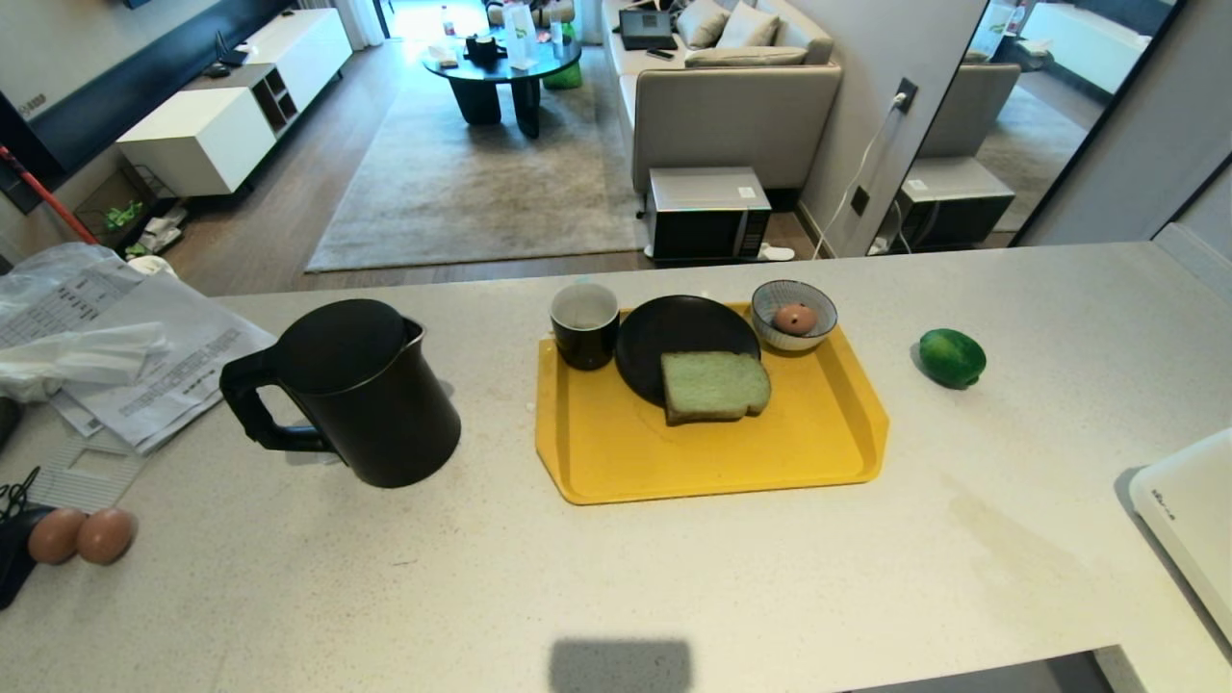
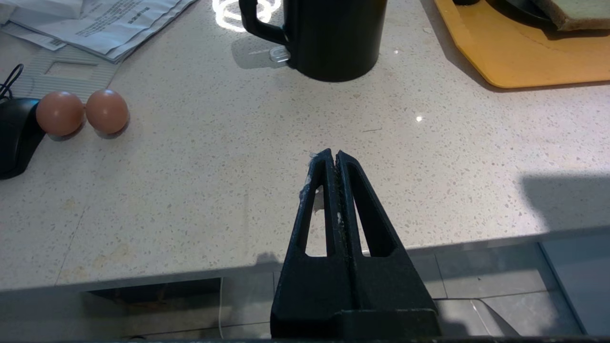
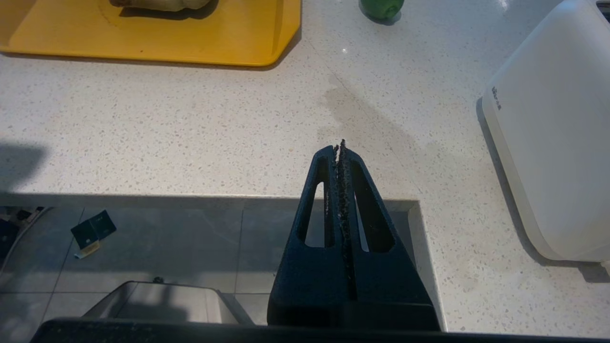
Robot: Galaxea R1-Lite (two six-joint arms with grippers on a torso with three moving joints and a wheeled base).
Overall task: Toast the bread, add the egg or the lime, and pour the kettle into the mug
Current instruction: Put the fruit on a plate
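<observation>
So nothing's been touched yet, from the look of it. The bread (image 1: 714,386) is lying half on the black plate (image 1: 674,337), centre of the frame, on the yellow tray (image 1: 712,452). The white toaster (image 1: 1189,510) is poking in at the lower right edge. The lime (image 1: 952,357) sits right of the tray on the desk (image 1: 616,577), the kettle (image 1: 361,395) is left of centre, and the mug (image 1: 584,325) is at the tray's upper left corner.

Both arms are parked by the near edge of the desk: left gripper (image 2: 332,155) and right gripper (image 3: 339,145), jaws pressed together on nothing.

My take: the bread comes first, and the right arm is the closer one. Spread the jaws wide, take the slice by the overhanging crust edge, and pinch gently so it doesn't tear or fold.
</observation>
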